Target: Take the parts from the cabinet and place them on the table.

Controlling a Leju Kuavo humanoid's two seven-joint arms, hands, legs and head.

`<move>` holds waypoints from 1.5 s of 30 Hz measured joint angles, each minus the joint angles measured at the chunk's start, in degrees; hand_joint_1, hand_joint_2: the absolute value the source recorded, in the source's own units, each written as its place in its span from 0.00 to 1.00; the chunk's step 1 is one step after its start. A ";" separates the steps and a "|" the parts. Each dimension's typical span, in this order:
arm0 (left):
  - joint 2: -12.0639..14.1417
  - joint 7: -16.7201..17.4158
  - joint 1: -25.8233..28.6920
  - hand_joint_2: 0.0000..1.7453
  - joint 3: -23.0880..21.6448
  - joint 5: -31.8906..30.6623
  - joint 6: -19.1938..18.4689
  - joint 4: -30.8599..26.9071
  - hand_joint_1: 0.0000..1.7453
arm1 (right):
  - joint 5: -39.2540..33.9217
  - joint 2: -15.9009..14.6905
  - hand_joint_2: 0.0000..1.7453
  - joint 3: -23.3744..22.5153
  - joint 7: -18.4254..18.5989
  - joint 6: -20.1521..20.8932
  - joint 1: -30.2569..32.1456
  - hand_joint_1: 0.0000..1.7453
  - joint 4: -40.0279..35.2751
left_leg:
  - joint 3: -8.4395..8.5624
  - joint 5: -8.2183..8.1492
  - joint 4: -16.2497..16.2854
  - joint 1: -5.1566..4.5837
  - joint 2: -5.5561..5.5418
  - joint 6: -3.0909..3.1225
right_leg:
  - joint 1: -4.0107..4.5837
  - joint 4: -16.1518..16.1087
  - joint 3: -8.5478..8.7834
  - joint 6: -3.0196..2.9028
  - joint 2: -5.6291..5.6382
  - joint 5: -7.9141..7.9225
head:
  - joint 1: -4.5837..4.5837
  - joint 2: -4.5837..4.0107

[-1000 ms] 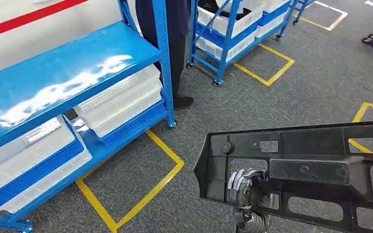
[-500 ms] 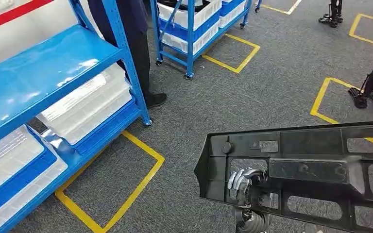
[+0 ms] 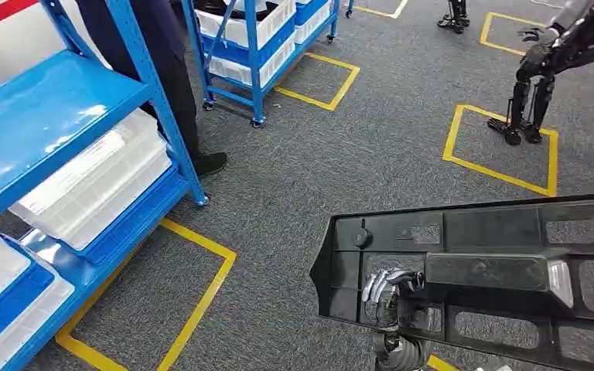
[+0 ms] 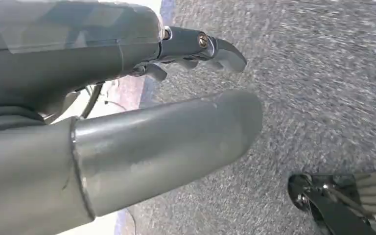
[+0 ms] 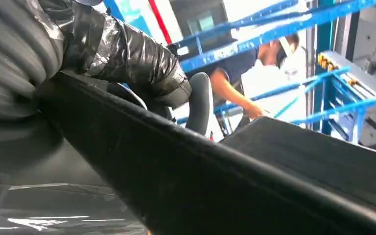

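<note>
I see my right hand (image 3: pixel 387 287) gripping the black panel (image 3: pixel 495 270) through a cutout — left hand (image 4: pixel 196 46) looks empty, fingers apart, though it's blurred.

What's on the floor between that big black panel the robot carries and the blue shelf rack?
In the head view, only grey carpet with a yellow taped outline lies between the black panel and the blue rack.

Matt black plastic part (image 3: pixel 495 270) (ribbed), glossy blue metal shelving (image 3: pixel 46 116); rough grey carpet (image 3: pixel 340 162)
</note>
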 joint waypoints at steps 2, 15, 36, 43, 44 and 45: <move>-0.02 -0.13 -0.08 0.00 0.22 0.04 -0.07 0.00 0.00 | 0.46 0.13 1.00 -0.11 0.06 -0.15 0.01 1.00 0.04 | -0.13 -0.32 0.61 -0.56 0.83 -0.53 | 0.96 -6.01 2.82 -0.49 -3.95 0.14 | 0.02 0.00; -0.07 -0.11 0.02 0.00 0.68 0.00 -0.26 0.00 0.00 | 2.49 1.55 1.00 -1.36 0.96 -0.02 1.08 1.00 0.07 | -6.86 -9.66 18.05 -0.04 -3.92 -2.39 | 0.75 -6.14 0.36 -3.25 2.64 2.60 | -0.02 0.00; 0.26 0.18 -0.24 0.00 0.94 -0.70 -0.28 0.00 0.00 | 1.99 2.34 1.00 -2.43 1.86 2.27 1.42 1.00 0.72 | 1.27 -1.39 0.08 -0.51 1.99 -1.03 | 0.35 -5.51 1.22 -0.50 -2.41 1.27 | 0.07 0.00; 0.31 0.39 -0.28 0.00 1.73 -0.72 -0.35 0.00 0.00 | 1.77 2.36 1.00 -2.51 1.99 2.99 1.45 1.00 1.00 | -4.35 -9.82 13.69 0.18 -3.82 -2.53 | 0.54 -6.08 0.27 -2.78 1.59 2.43 | 0.04 0.00; 0.31 0.46 -0.13 0.00 1.77 -0.74 -0.35 0.00 0.00 | 1.77 2.36 1.00 -2.51 2.10 3.13 1.45 1.00 1.05 | -6.02 -10.64 17.18 0.18 -3.90 -2.47 | 0.73 -6.02 0.09 -2.92 2.48 2.54 | 0.07 0.00; 0.31 0.63 -0.06 0.00 1.81 -0.74 -0.35 0.00 0.00 | 1.77 2.36 1.00 -2.54 2.12 3.26 1.45 1.00 1.14 | -6.27 -9.83 17.60 0.16 -3.94 -2.33 | 0.88 -5.96 0.04 -2.95 3.33 2.61 | 0.07 0.00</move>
